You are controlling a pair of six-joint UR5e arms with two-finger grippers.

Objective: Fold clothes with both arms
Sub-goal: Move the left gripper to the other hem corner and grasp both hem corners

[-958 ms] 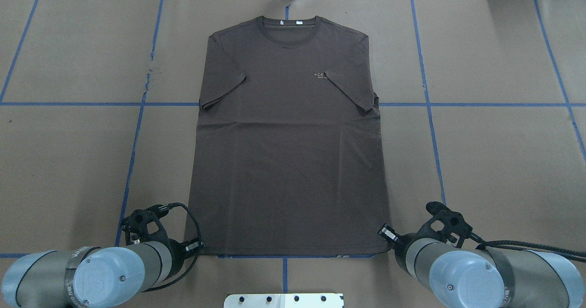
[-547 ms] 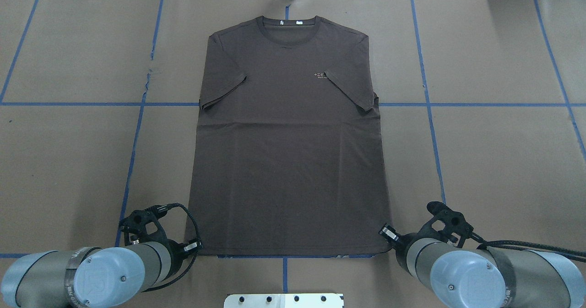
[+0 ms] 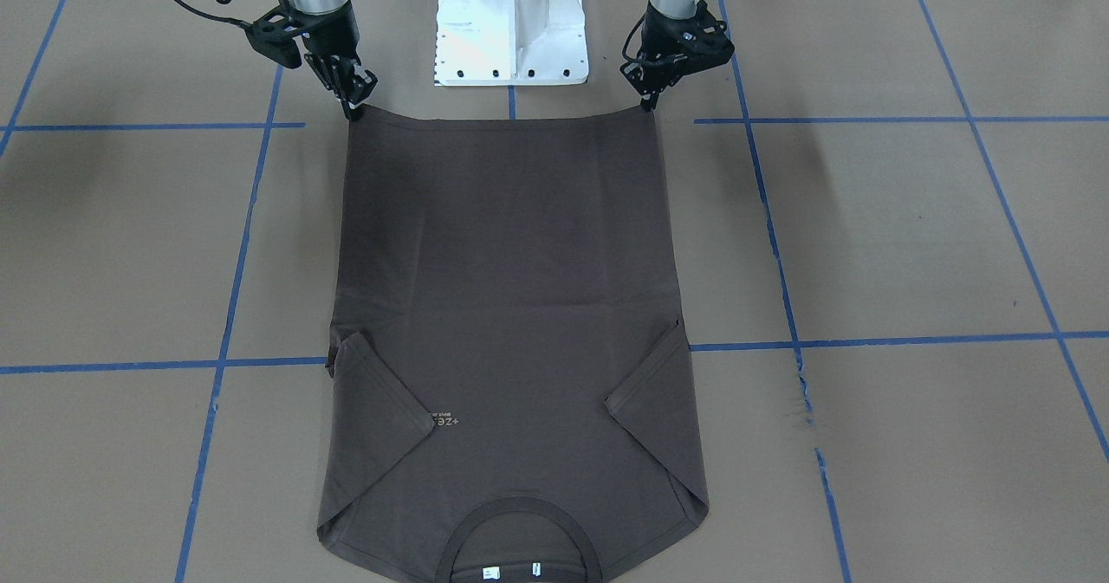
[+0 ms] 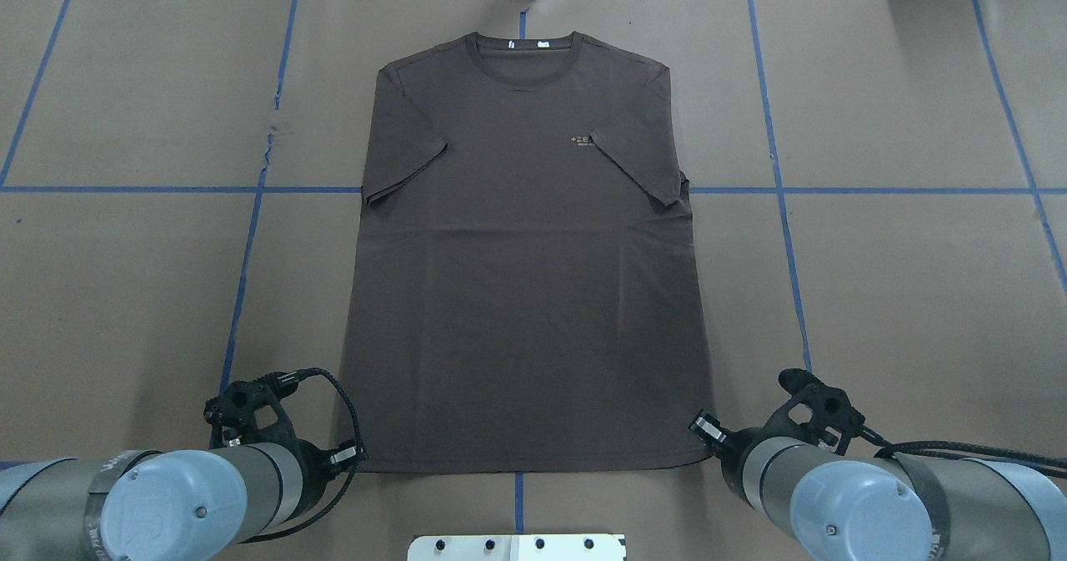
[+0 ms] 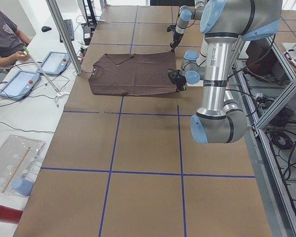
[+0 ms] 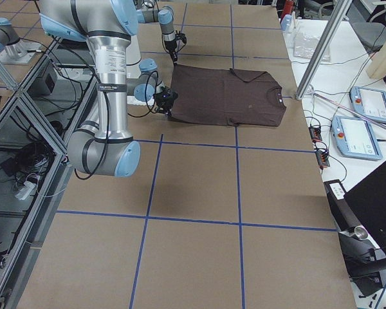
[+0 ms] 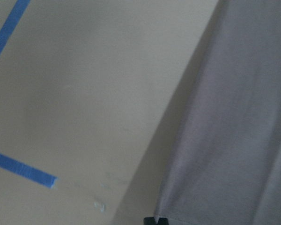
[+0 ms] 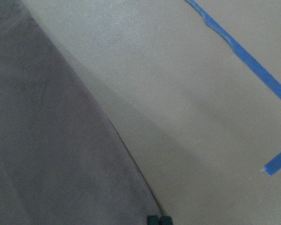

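Note:
The dark brown-grey T-shirt (image 4: pixel 525 277) lies flat on the brown paper, collar at the far side and both sleeves folded inward. It also shows in the front view (image 3: pixel 511 288). My left gripper (image 3: pixel 648 105) is shut on the hem corner on my left side. My right gripper (image 3: pixel 355 113) is shut on the other hem corner. In the left wrist view the closed fingertips (image 7: pixel 155 220) pinch the cloth corner (image 7: pixel 234 131). In the right wrist view the fingertips (image 8: pixel 158 220) do the same on the cloth (image 8: pixel 51 154). In the overhead view both grippers are visible.
The white bolted pedestal base (image 3: pixel 509 20) stands just behind the hem between my arms. Blue tape lines (image 4: pixel 242 277) cross the brown paper. A metal post (image 5: pixel 64 34), tablets (image 5: pixel 54 61) and a seated person (image 5: pixel 5 34) are at the far operators' side.
Both arms have drawn back slightly toward the base. The hem has shifted with them toward the near edge and now covers the blue tape line.

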